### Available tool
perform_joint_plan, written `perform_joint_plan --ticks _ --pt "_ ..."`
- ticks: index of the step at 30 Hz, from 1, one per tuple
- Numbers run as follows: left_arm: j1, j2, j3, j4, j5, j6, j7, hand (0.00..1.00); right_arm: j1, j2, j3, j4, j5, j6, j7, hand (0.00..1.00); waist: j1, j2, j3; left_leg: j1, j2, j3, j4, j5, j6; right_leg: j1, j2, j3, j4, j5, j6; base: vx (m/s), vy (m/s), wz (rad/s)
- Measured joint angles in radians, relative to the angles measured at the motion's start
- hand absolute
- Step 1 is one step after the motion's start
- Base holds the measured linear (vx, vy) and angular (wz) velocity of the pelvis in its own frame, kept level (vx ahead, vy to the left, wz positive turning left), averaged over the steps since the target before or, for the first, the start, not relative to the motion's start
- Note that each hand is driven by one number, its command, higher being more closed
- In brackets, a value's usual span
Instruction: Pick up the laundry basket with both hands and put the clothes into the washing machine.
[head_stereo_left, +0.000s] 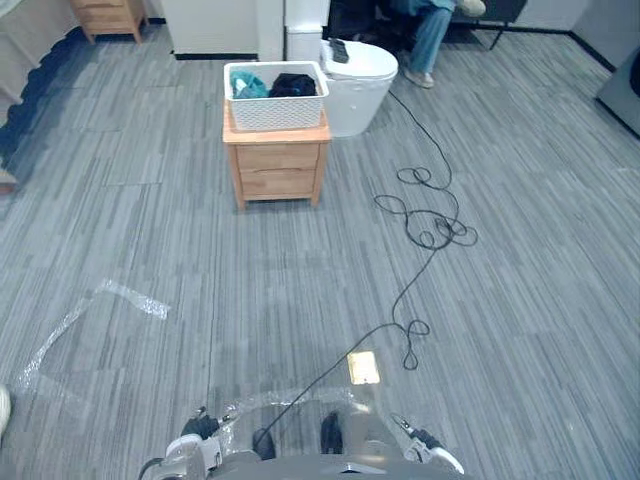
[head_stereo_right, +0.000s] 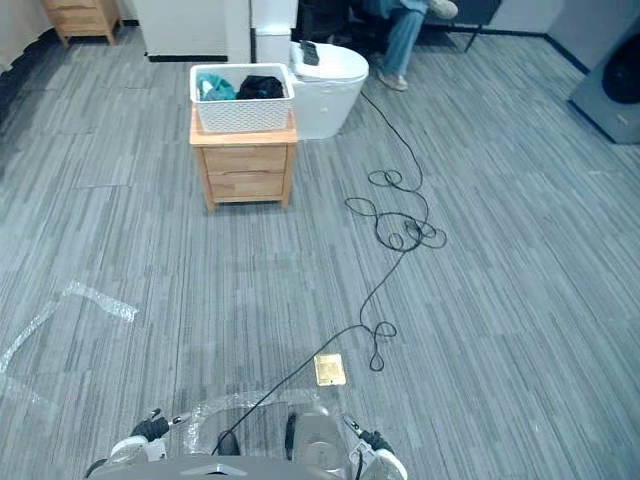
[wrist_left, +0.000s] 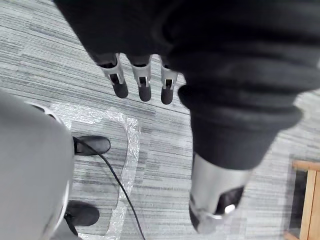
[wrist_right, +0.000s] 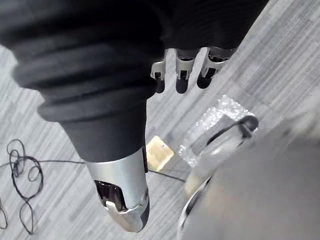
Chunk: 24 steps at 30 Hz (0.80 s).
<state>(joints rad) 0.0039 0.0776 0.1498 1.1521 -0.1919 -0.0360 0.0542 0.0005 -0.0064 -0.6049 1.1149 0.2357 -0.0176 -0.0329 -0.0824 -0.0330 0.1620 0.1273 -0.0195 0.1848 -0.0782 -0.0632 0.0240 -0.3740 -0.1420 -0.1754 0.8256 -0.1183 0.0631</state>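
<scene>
Ahead, laundry basket (head_stereo_left: 277, 110) on stand (head_stereo_left: 277, 168); right eye view, perhaps washing machine (head_stereo_right: 607, 88).

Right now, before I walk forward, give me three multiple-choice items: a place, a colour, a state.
1. Where is the laundry basket? A on a chair; B on the wooden cabinet; C in the robot's hands.
2. The clothes in it are: A red and yellow; B all white; C teal and black.
3. The left hand and right hand are: A both open; B both shut on the basket; C both shut on cloth.
B: it sits on the cabinet's top. C: a teal piece lies beside a black piece. A: both wrist views show straight fingers holding nothing.
</scene>
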Motion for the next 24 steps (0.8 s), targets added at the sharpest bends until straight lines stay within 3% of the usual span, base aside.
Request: perform_joint_plan --ticks 1,3,5,7,9,10,11,12,13,14,15,16,18,20,21,23,24 --pt "-0.001 0.002 0.007 0.000 0.003 0.007 0.001 0.00 0.019 0.000 -0.001 0.002 0.004 0.000 0.000 0.00 0.000 -0.002 0.004 0.016 0.008 -0.015 0.000 -0.007 -0.007 -0.033 -0.028 -0.021 0.003 -0.030 0.000 0.28 -0.022 0.40" --pt "-0.009 -0.005 0.006 0.001 0.011 0.013 0.002 0.00 0.025 -0.002 -0.007 0.005 0.008 0.000 0.000 0.00 -0.005 0.003 0.008 0.035 0.021 -0.030 0.001 -0.023 -0.028 -0.055 -0.065 -0.064 -0.126 -0.033 0.003 0.28 -0.036 0.23" --pt "-0.028 -0.009 0.007 0.002 0.020 0.014 -0.002 0.00 0.028 -0.003 -0.011 0.024 0.015 0.006 0.000 0.00 -0.008 0.015 0.021 0.072 0.052 -0.034 0.001 -0.066 -0.063 -0.047 -0.073 -0.146 -0.452 0.068 0.008 0.38 -0.129 0.03" --pt "-0.040 -0.010 0.012 0.002 0.022 0.015 -0.003 0.00 0.025 -0.004 -0.031 0.043 0.010 0.021 -0.001 0.00 -0.005 0.004 0.031 0.109 0.056 -0.019 0.001 -0.111 -0.095 -0.045 -0.084 -0.196 -0.615 0.159 0.007 0.47 -0.231 -0.07" --pt "-0.038 -0.028 0.055 0.000 0.035 0.015 -0.003 0.00 0.034 -0.004 -0.049 0.043 0.002 0.029 -0.001 0.00 -0.018 0.012 0.036 0.159 0.089 -0.020 0.029 -0.173 -0.121 -0.047 -0.092 -0.183 -0.547 0.149 -0.034 0.61 -0.354 0.21" --pt "-0.027 -0.046 0.087 -0.001 0.041 0.015 -0.003 0.00 0.041 -0.025 -0.047 0.033 0.003 0.029 0.000 0.00 -0.030 0.052 0.036 0.163 0.145 -0.019 0.105 -0.214 -0.150 -0.048 -0.063 -0.205 -0.461 0.143 -0.036 0.63 -0.390 0.32" --pt "-0.035 -0.061 0.102 -0.006 0.041 0.015 -0.007 0.00 0.016 -0.032 -0.047 0.030 0.003 0.022 0.000 0.00 -0.031 0.062 0.041 0.077 0.194 0.004 0.311 -0.212 -0.164 -0.047 -0.058 -0.226 -0.406 0.078 -0.053 0.77 -0.530 0.27" --pt "-0.038 -0.070 0.124 -0.007 0.040 0.015 -0.011 0.00 0.010 -0.031 -0.047 0.021 0.003 0.022 0.000 0.00 -0.031 0.063 0.042 0.026 0.214 0.012 0.432 -0.186 -0.163 -0.036 -0.057 -0.238 -0.395 0.063 -0.063 0.62 -0.496 0.17" --pt "-0.039 -0.087 0.180 -0.029 0.031 0.016 -0.016 0.00 0.008 -0.021 -0.045 -0.011 0.003 0.019 -0.002 0.00 -0.023 0.080 0.053 -0.084 0.292 0.011 0.735 -0.031 -0.155 0.035 -0.021 -0.256 -0.383 0.028 -0.114 0.77 -0.547 0.06" --pt "-0.027 -0.093 0.206 -0.048 0.018 0.014 -0.015 0.00 0.012 -0.026 -0.031 -0.026 0.001 0.021 -0.006 0.00 -0.016 0.086 0.061 -0.140 0.341 -0.001 0.890 0.092 -0.158 0.098 0.010 -0.249 -0.384 0.008 -0.134 0.65 -0.392 -0.06" --pt "-0.022 -0.095 0.211 -0.058 0.014 0.012 -0.015 0.00 0.015 -0.033 -0.008 -0.039 0.001 0.020 -0.010 0.00 -0.009 0.083 0.067 -0.176 0.360 -0.012 1.011 0.096 -0.165 0.137 0.025 -0.243 -0.387 -0.010 -0.138 0.62 -0.305 -0.47" --pt "-0.020 -0.091 0.212 -0.083 0.002 0.004 -0.015 0.00 0.015 -0.044 0.029 -0.043 0.001 0.015 -0.017 0.00 0.019 0.078 0.073 -0.244 0.361 -0.018 1.195 0.071 -0.170 0.216 0.048 -0.216 -0.408 -0.027 -0.141 0.48 -0.203 -0.61" --pt "-0.021 -0.085 0.219 -0.110 -0.002 -0.003 -0.013 0.00 -0.018 -0.037 0.092 -0.080 0.002 0.010 -0.025 0.00 0.028 0.072 0.076 -0.348 0.362 0.021 1.277 0.020 -0.156 0.325 0.073 -0.204 -0.483 -0.015 -0.124 0.58 -0.203 -0.65" --pt "-0.021 -0.091 0.222 -0.144 -0.006 -0.023 -0.008 0.00 -0.051 -0.024 0.136 -0.119 0.001 -0.003 -0.039 0.00 0.047 0.068 0.077 -0.441 0.362 0.113 1.122 -0.031 -0.129 0.434 0.099 -0.164 -0.599 -0.003 -0.106 0.67 -0.157 -0.73" --pt "-0.021 -0.089 0.220 -0.154 -0.027 -0.031 -0.002 0.00 -0.092 -0.021 0.166 -0.120 0.001 -0.009 -0.041 0.00 0.066 0.066 0.078 -0.473 0.350 0.163 0.900 -0.048 -0.123 0.488 0.105 -0.126 -0.652 0.003 -0.095 0.56 -0.057 -0.85" --pt "-0.021 -0.089 0.222 -0.154 -0.042 -0.031 0.001 0.00 -0.112 -0.021 0.198 -0.125 0.001 -0.010 -0.042 0.00 0.079 0.065 0.077 -0.473 0.337 0.178 0.688 -0.038 -0.124 0.520 0.103 -0.097 -0.675 0.004 -0.083 0.52 0.047 -0.83" --pt "-0.017 -0.089 0.227 -0.147 -0.043 -0.030 0.006 0.00 -0.116 -0.020 0.215 -0.141 -0.003 -0.011 -0.041 0.00 0.085 0.060 0.073 -0.450 0.317 0.172 0.481 0.003 -0.129 0.551 0.092 -0.082 -0.685 -0.011 -0.046 0.71 0.188 -1.13"
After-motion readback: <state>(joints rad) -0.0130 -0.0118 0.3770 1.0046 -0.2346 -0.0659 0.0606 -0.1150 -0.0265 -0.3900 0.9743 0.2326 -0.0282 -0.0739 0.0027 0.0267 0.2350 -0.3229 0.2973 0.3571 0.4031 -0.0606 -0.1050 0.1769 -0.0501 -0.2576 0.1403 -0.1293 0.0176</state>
